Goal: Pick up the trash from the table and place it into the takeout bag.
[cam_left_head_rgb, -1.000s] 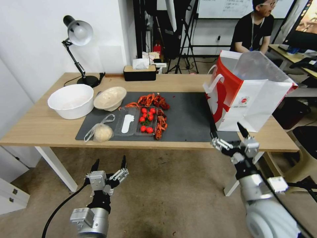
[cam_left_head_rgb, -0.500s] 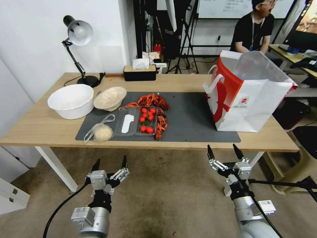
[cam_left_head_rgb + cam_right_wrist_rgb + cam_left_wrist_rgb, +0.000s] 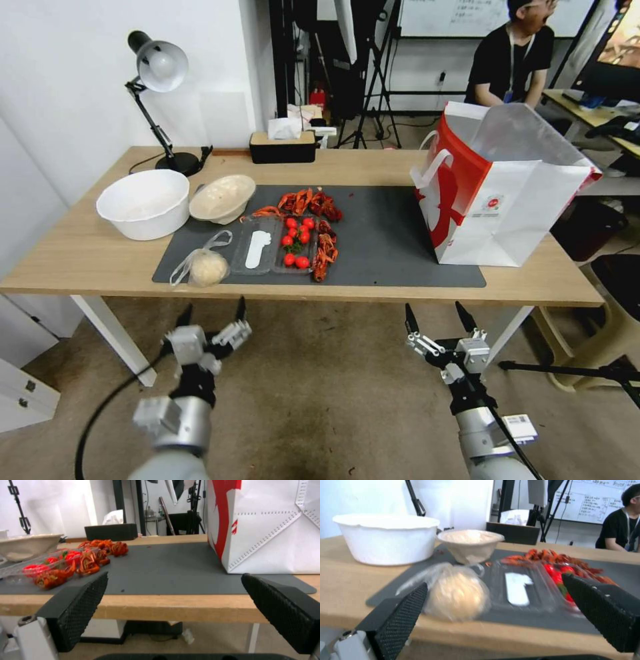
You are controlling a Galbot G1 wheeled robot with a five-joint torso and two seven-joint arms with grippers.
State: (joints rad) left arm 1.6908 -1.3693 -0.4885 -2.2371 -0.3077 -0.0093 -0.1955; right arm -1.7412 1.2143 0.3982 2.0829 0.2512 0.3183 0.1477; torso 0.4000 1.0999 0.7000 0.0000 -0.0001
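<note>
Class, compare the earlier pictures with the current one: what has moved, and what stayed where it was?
The right gripper has drawn back from beside the takeout bag to below the table edge, open and empty. The left gripper rose slightly towards the table, also open. The bag and the trash stayed put.

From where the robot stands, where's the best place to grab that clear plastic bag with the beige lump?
Probably the loose twisted neck of the clear plastic bag, which trails toward the beige bowl. The lump is round and wide, so it could slip. The open left gripper, below the table edge, could come from the near side.
</note>
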